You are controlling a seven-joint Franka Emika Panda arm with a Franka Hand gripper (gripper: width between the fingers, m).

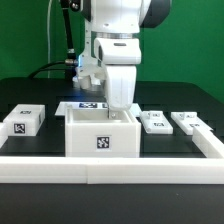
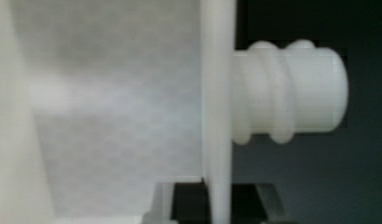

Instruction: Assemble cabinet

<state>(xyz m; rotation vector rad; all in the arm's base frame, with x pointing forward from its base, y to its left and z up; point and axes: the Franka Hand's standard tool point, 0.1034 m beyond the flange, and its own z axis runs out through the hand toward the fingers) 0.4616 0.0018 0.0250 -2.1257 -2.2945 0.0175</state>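
Note:
The cabinet box (image 1: 101,138), large, white and open-topped with a tag on its front, stands at the front middle of the table. My gripper (image 1: 120,108) reaches down into it from above, at its back wall. In the wrist view the black fingers (image 2: 181,201) sit on both sides of a thin upright white wall (image 2: 214,90), and my gripper (image 2: 216,197) is shut on it. A white ribbed knob (image 2: 294,94) sticks out from one side of that wall. A tagged white block (image 1: 25,122) lies at the exterior view's left. Two small tagged panels (image 1: 153,122) (image 1: 190,123) lie at its right.
The marker board (image 1: 83,106) lies flat behind the box. A long white border bar (image 1: 110,166) runs along the front of the table and turns back at the exterior view's right (image 1: 212,140). The arm's base and cables stand behind.

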